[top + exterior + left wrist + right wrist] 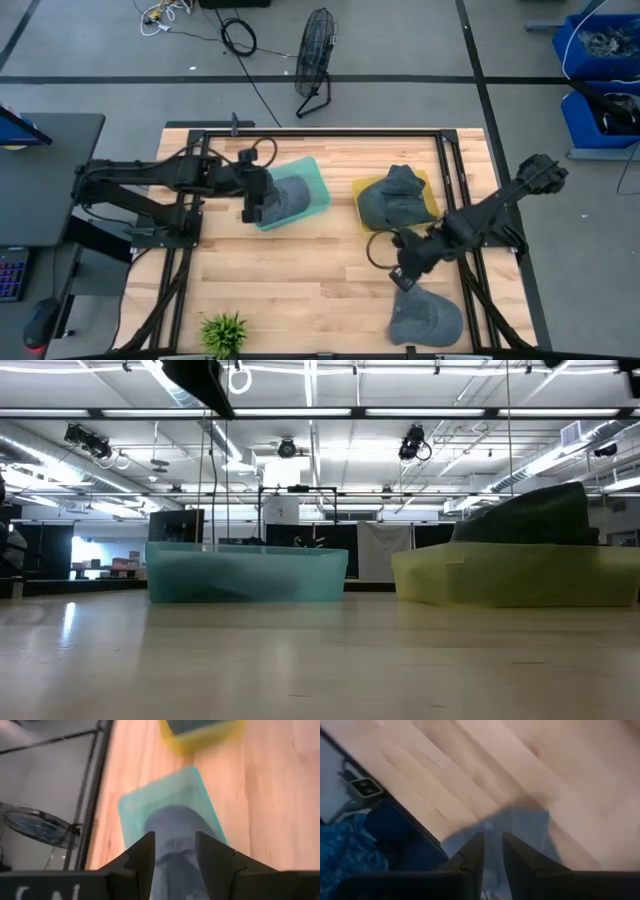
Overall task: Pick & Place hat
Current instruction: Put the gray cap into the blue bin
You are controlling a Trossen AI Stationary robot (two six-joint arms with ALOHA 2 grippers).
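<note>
Grey hat [425, 318], brim toward right hand [404, 281]

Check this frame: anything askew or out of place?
Nothing damaged or spilled. The teal tray sits rotated against the table edges, a grey hat in it under the left gripper. Another grey hat lies loose near the front edge, by the right gripper.

The high view looks straight down on the whole table [300, 270]; the low view sits at tabletop height, facing level across it, near the teal tray [247, 573] and yellow tray [515, 578], both seen from above too; each wrist view looks down closely past its own fingers.
</note>
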